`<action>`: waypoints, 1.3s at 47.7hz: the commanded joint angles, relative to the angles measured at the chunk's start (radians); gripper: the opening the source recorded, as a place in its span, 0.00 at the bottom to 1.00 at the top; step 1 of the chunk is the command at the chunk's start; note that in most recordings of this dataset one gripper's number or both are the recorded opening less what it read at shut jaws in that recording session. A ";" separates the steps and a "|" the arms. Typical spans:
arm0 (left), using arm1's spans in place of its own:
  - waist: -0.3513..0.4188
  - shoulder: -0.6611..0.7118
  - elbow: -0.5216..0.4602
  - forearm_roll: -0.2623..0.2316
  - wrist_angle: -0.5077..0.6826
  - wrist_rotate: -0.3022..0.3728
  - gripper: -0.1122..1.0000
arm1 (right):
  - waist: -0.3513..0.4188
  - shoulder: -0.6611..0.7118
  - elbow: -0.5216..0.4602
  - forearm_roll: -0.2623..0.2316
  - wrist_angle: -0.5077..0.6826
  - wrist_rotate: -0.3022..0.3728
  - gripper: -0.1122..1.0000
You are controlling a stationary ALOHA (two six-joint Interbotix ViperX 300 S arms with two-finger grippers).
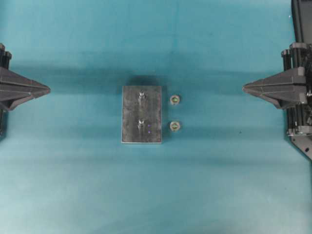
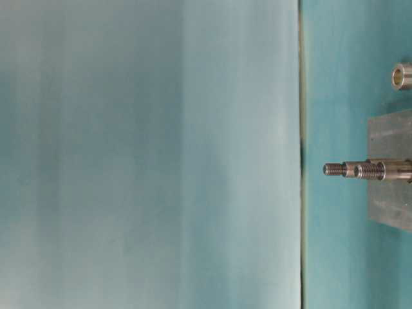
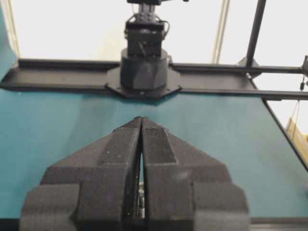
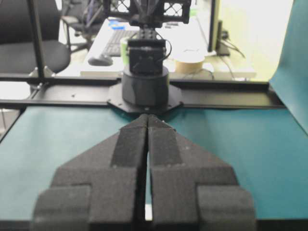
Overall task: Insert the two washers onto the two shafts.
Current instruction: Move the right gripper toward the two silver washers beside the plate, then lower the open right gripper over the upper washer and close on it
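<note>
Teal table (image 1: 73,195), two washers (image 1: 175,100) beside metal block (image 1: 129,117) with shafts (image 1: 141,95), both end effectors closed, empty.

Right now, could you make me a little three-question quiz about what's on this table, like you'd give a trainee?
1. True or false: a washer already sits on one of the shafts of the metal block.
2. How many washers lie loose on the table, and on which side of the block in the overhead view?
3. Multiple choice: the left gripper and right gripper are A) both shut and empty, B) both open, C) one holding a washer.

Key:
1. False; both shafts are bare.
2. Two, to the block's right.
3. A.
</note>
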 commanded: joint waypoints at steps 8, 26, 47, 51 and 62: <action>0.017 0.219 -0.112 0.012 0.083 0.026 0.10 | -0.095 0.144 -0.115 0.152 0.291 0.043 0.11; 0.029 0.310 -0.164 0.012 0.264 0.031 0.10 | -0.172 0.480 -0.333 0.094 0.606 0.023 0.11; 0.029 0.311 -0.156 0.012 0.324 0.028 0.10 | -0.183 0.765 -0.465 0.080 0.765 -0.095 0.11; 0.029 0.314 -0.158 0.012 0.348 0.028 0.10 | -0.183 0.804 -0.495 0.077 0.790 -0.120 0.11; 0.029 0.316 -0.183 0.012 0.448 0.028 0.10 | -0.184 0.893 -0.549 0.077 0.804 -0.144 0.26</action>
